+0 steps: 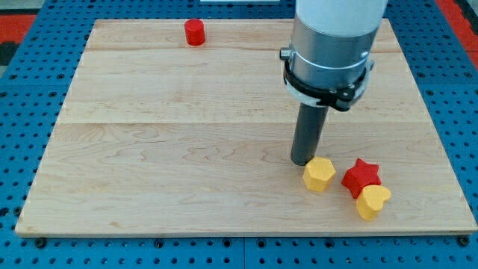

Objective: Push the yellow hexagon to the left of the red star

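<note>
Yellow hexagon (319, 174) lies just left of red star (361, 176) (apart).

Descends from the top edge of the frame, right of centre, as a broad pale grey cylinder ringed at its lower end by a dark clamp collar. Narrows below that into a straight dark rod, upright or nearly so. Ends in my tip (302, 161), planted low in the frame's right half.
</note>
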